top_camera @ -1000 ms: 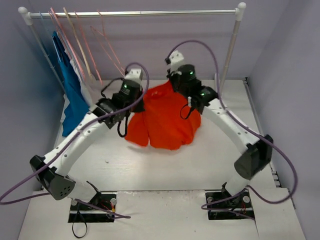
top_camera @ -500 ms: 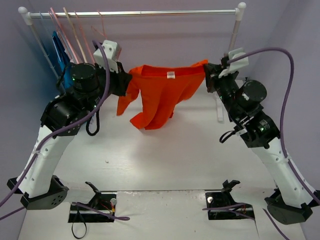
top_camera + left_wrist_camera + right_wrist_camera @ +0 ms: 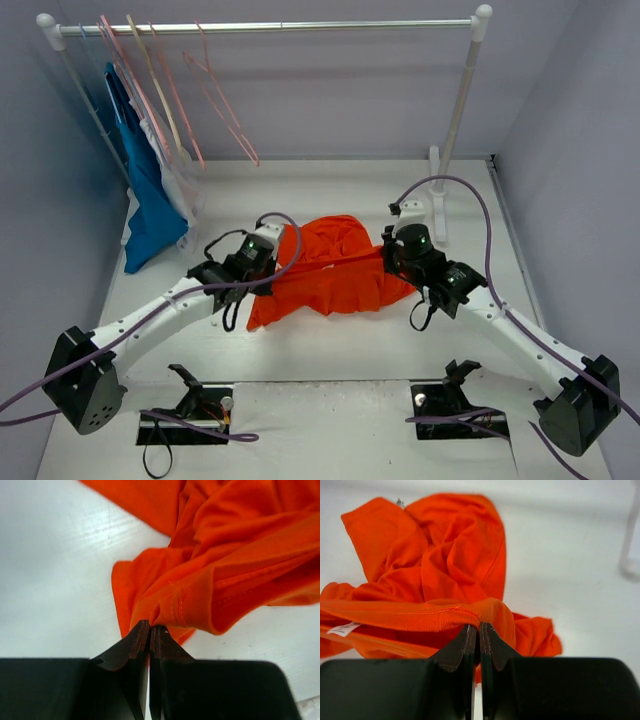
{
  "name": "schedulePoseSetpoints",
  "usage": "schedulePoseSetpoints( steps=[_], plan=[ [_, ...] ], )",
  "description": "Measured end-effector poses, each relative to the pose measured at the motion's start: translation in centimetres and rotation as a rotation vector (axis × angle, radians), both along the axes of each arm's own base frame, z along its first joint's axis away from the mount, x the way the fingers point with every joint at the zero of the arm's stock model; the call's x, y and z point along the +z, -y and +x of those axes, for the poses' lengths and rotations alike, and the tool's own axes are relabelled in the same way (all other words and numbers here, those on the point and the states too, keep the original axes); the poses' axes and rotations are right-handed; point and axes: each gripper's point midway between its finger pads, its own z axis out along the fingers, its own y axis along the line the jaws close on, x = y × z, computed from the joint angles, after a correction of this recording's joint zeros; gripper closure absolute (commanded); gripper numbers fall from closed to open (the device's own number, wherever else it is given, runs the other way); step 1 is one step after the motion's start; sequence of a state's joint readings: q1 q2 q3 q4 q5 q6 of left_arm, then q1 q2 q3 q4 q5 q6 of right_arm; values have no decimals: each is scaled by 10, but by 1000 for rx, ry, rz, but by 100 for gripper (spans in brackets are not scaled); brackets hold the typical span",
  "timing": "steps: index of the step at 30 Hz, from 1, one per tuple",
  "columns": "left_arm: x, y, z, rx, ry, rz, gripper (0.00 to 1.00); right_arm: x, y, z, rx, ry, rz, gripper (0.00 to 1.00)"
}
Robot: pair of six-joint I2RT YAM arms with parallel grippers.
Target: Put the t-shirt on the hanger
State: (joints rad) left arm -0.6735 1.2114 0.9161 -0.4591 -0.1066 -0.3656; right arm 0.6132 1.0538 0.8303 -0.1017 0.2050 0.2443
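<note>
Both arms are stretched low and forward over the tabletop (image 3: 330, 195) and angled toward each other, with the t-shirt (image 3: 335, 265) lying crumpled on it between them. The left claw (image 3: 150, 625) is clamped tight on a stitched edge at the t-shirt's left side. The right claw (image 3: 479, 626) is pinched closed on the ribbed neck band at its right side. The hanger (image 3: 240, 125) is hung on the rail (image 3: 300, 25) at the back, well apart from the t-shirt.

Nothing readable here tbh. Only a small white tag (image 3: 343, 628) on the t-shirt (image 3: 445, 565), left of the jaws of the right gripper (image 3: 479, 628), too blurry to read.
</note>
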Motion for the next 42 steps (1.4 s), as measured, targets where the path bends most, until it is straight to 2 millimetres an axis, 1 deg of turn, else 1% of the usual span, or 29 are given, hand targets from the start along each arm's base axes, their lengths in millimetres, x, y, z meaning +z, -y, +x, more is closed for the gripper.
schedulePoseSetpoints(
  steps=[1, 2, 3, 4, 5, 6, 7, 8, 10, 12, 14, 15, 16, 18, 21, 23, 25, 27, 29, 32, 36, 38, 40, 42],
  plan=[
    [-14, -2, -4, 16, -19, -4, 99, -10, -1, -3, -13, -29, 14, 100],
    [-27, -2, -6, 36, -30, -18, 97, -18, -3, -5, -24, -55, 28, 100],
    [-34, -2, -8, 53, -36, -31, 92, -25, -5, -5, -36, -78, 38, 100],
    [-39, -1, -8, 67, -36, -49, 85, -32, -7, -5, -48, -100, 43, 100],
    [-42, 1, -7, 81, -32, -68, 71, -39, -8, -5, -61, -123, 46, 97],
    [-44, 2, -6, 88, -29, -83, 64, -46, -9, -4, -75, -146, 47, 85],
    [-45, 4, -6, 99, -31, -98, 58, -52, -10, -4, -88, -166, 50, 80],
    [-45, 6, -5, 106, -35, -114, 49, -58, -10, -5, -98, -182, 47, 77],
    [-42, 11, -4, 114, -34, -147, 44, -66, -9, -7, -111, -205, 50, 64],
    [-39, 14, -4, 119, -36, -171, 40, -67, -9, -10, -109, -209, 50, 51],
    [-35, 16, -4, 125, -37, -189, 40, -61, -9, -10, -99, -193, 50, 46],
    [-30, 16, -4, 128, -34, -195, 40, -56, -9, -10, -90, -179, 52, 43],
    [-24, 17, -3, 131, -29, -202, 40, -51, -9, -9, -79, -165, 48, 42],
    [-7, 19, 1, 136, -10, -221, 40, -31, -12, -3, -49, -125, 39, 40],
    [26, 21, 8, 153, 37, -250, 40, 10, -23, 10, 12, -38, 44, 39],
    [39, 19, 11, 172, 54, -257, 40, 43, -31, 19, 57, 31, 58, 39],
    [45, 15, 10, 193, 55, -249, 40, 72, -40, 25, 105, 89, 68, 39],
    [42, 9, 7, 216, 38, -231, 40, 94, -50, 30, 158, 135, 71, 38],
    [35, 3, 2, 238, 13, -206, 40, 110, -60, 35, 212, 164, 71, 37],
    [26, -9, -7, 275, -17, -174, 40, 128, -78, 42, 286, 195, 76, 34],
    [21, -25, -21, 315, -32, -148, 40, 146, -101, 56, 354, 246, 101, 31],
    [24, -33, -27, 335, -29, -143, 40, 148, -108, 63, 362, 259, 102, 30],
    [29, -38, -29, 349, -16, -140, 40, 143, -110, 67, 359, 253, 96, 30],
    [41, -42, -27, 368, 1, -133, 40, 135, -109, 69, 350, 240, 88, 30]
  ],
)
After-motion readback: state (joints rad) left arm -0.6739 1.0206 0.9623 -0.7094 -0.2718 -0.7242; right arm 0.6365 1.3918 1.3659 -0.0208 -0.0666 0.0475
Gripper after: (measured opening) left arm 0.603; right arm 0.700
